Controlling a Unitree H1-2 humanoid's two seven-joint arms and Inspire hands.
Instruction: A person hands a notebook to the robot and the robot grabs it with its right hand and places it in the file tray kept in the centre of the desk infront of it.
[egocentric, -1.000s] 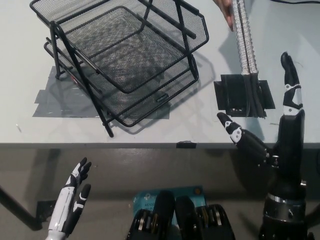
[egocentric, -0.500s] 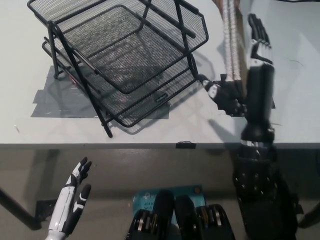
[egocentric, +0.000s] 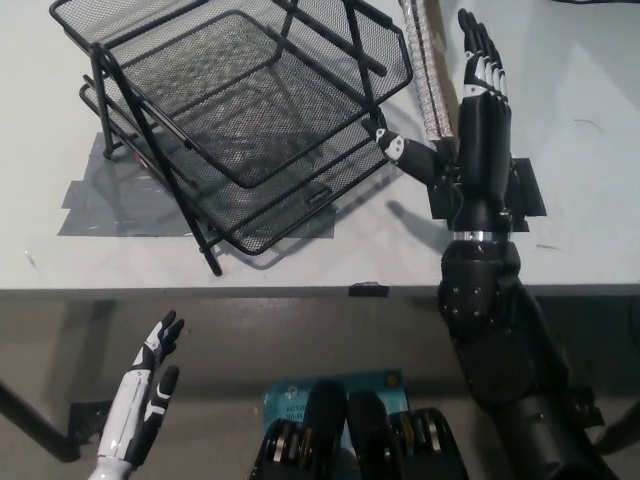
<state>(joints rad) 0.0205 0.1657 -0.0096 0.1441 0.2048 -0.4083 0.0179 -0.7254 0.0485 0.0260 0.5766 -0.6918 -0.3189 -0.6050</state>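
Reach advanced: black right hand (egocentric: 470, 130), at the desk's front edge a second ago, now lies fingers spread alongside the silver spiral-bound notebook (egocentric: 428, 75), held on edge over the black tape patch, beside the black wire-mesh file tray (egocentric: 330, 195). Not yet grasped; closing is next. White left hand (egocentric: 145, 400) rests open below the front edge.

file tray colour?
Black wire mesh file tray, clearest in the head view.

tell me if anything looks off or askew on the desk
The black mesh file tray sits skewed to the desk edge, over grey tape patches. The notebook is held on edge beside the open right hand. Left hand rests low.
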